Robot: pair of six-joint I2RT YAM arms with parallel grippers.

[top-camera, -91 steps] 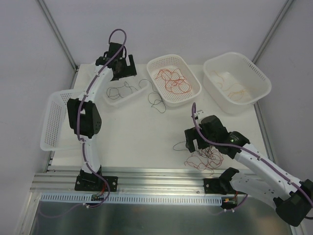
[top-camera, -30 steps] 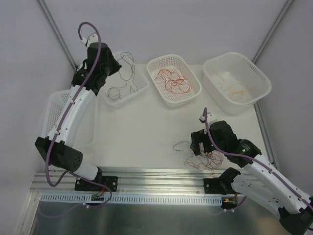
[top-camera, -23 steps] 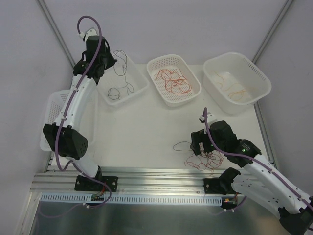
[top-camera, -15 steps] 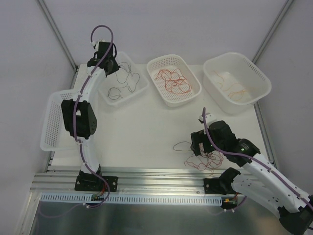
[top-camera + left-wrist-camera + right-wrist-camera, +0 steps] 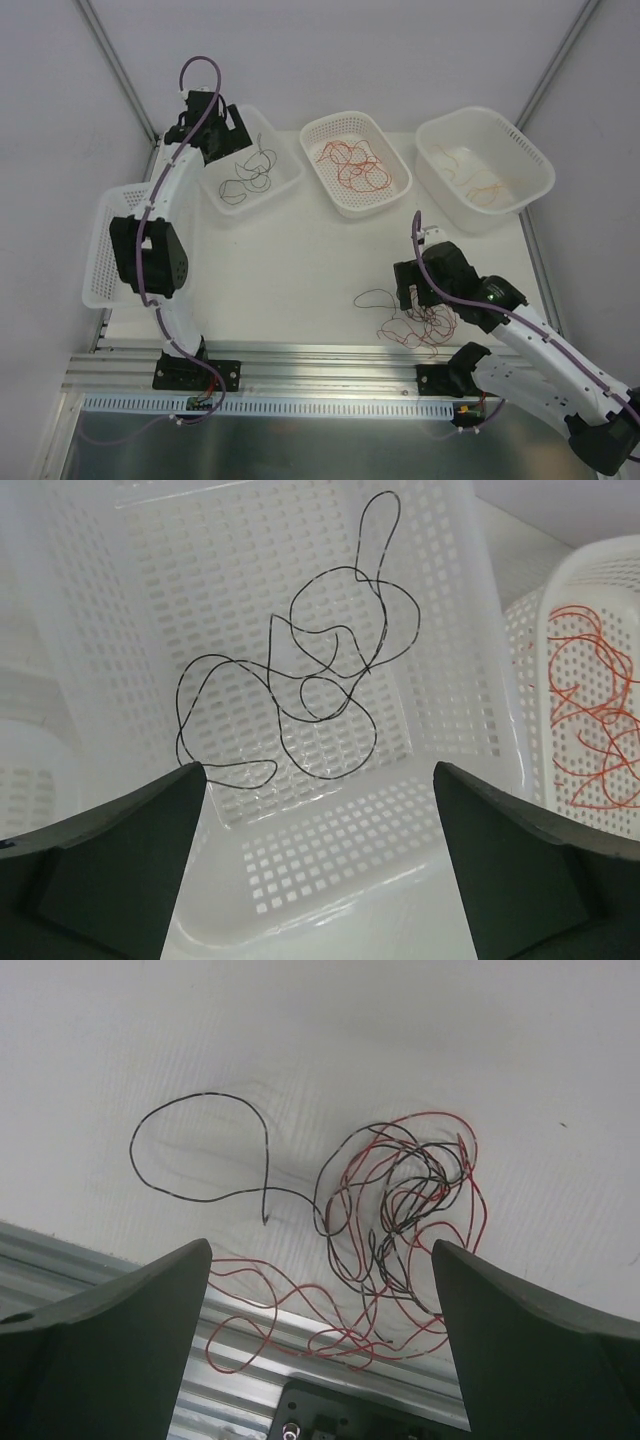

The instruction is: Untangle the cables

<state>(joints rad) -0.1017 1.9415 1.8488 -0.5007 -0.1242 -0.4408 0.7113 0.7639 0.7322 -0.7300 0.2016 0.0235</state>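
My left hand (image 5: 318, 770) and right hand (image 5: 320, 1245) stood wide open, empty; only the right wrist view showed black among the red cables (image 5: 400, 1215).

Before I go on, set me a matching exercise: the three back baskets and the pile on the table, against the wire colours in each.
Things:
1. back-left basket
2. back-middle basket
3. back-right basket
4. table pile

Colours:
A. red and black mixed
B. orange, only a few
C. black only
D. red, many loops

Pairs: 1-C, 2-D, 3-B, 4-A.
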